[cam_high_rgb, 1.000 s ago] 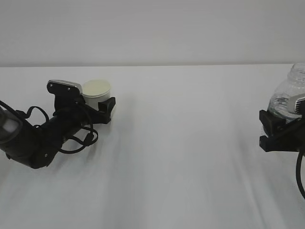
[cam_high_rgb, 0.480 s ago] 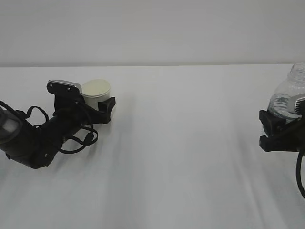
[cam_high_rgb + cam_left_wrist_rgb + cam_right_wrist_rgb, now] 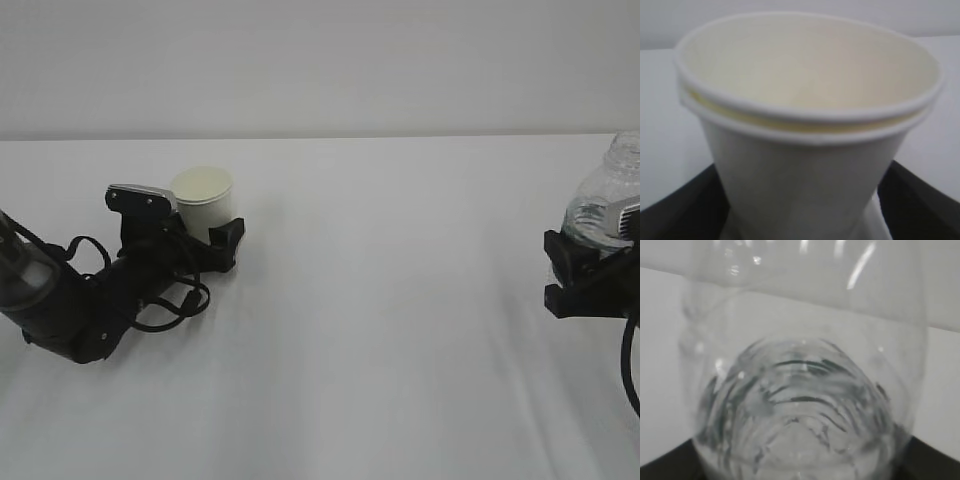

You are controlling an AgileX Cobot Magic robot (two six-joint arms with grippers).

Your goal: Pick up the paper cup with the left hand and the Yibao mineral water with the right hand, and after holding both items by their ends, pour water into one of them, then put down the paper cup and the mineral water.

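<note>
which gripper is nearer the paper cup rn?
Left. The left hand has its fingers around the paper cup; the right hand is far across the table, at the Yibao mineral water.

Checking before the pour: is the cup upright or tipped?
Upright. The cup stands mouth up between the left gripper's fingers, its open rim level in the wrist view.
</note>
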